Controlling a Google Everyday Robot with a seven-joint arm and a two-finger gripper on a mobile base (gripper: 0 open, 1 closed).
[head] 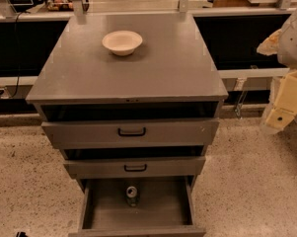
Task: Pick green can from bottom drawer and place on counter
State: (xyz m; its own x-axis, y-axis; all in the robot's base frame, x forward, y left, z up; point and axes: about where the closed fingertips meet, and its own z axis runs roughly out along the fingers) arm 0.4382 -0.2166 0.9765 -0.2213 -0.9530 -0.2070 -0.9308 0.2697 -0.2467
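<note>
We see the green can (132, 195) standing up in the bottom drawer (103, 206), near the back wall. The drawer's front is cut off at the picture's edge. A white bowl (122, 42) sits on the counter (138, 75). The gripper (286, 102) is far right, partly cut off, away from the can. We cannot tell if it is wide or closed.

Gripper (280, 117) at right edge: cream-yellow, blocky; arm (293, 38) pale grey, rounded.
</note>
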